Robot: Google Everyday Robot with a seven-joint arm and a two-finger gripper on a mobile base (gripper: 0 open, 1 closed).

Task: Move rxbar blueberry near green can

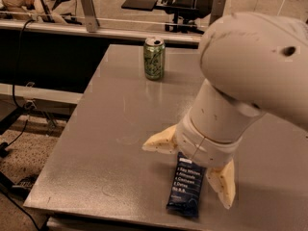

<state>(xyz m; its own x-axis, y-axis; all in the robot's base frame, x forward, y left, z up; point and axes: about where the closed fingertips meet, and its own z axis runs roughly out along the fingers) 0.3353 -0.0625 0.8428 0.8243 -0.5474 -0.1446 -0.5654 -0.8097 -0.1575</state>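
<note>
The rxbar blueberry (pixel 186 186), a flat dark navy bar with white text, lies on the grey table (pixel 110 129) near its front edge. My gripper (pixel 190 170) hangs right over the bar's far end, open, with one cream finger (pixel 161 142) to the bar's left and the other (pixel 223 184) to its right. The white wrist hides the bar's top end. The green can (pixel 154 58), light green with dark markings and a silver top, stands upright at the table's far side, well apart from the bar.
My large white arm (pixel 260 66) fills the right side and hides what lies behind it. Past the table's far edge are a rail with posts (pixel 89 8) and black stands. Cables hang at the left over the floor.
</note>
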